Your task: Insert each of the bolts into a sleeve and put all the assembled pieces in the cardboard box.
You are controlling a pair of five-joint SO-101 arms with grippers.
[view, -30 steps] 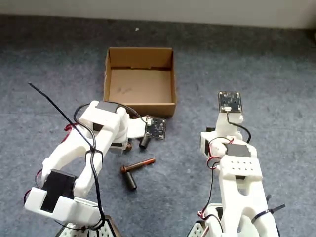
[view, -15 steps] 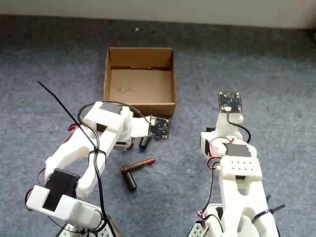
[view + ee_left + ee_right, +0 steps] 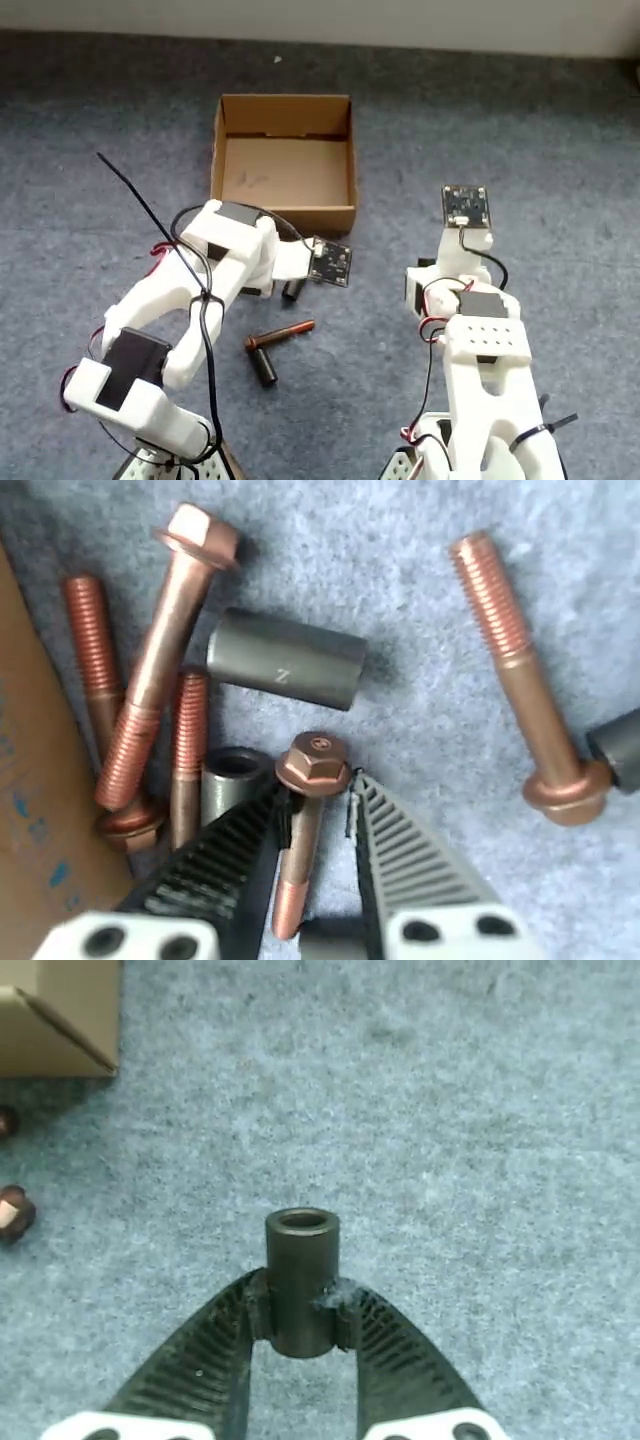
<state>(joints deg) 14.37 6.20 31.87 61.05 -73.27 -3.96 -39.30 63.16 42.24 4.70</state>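
In the left wrist view my left gripper [image 3: 318, 785] is closing on a copper bolt [image 3: 303, 825], its hex head [image 3: 313, 763] just past the fingertips. Around it on the carpet lie several more bolts, such as a long one [image 3: 158, 670], and dark sleeves [image 3: 287, 658] [image 3: 232, 777]. My right gripper [image 3: 300, 1290] is shut on a dark sleeve [image 3: 300, 1270] whose open end points away from the wrist. From above, the cardboard box [image 3: 283, 165] stands beyond the left arm; a bolt [image 3: 282, 333] and a sleeve [image 3: 264, 366] lie nearer the front.
Grey carpet covers the whole table. The box corner [image 3: 60, 1020] and a bolt head [image 3: 12, 1210] show at the edge of the right wrist view. The right arm [image 3: 470, 300] stands on open carpet to the right of the box.
The left arm has swung to the right, its wrist ending closer to the box's front right corner. The right arm has not moved.
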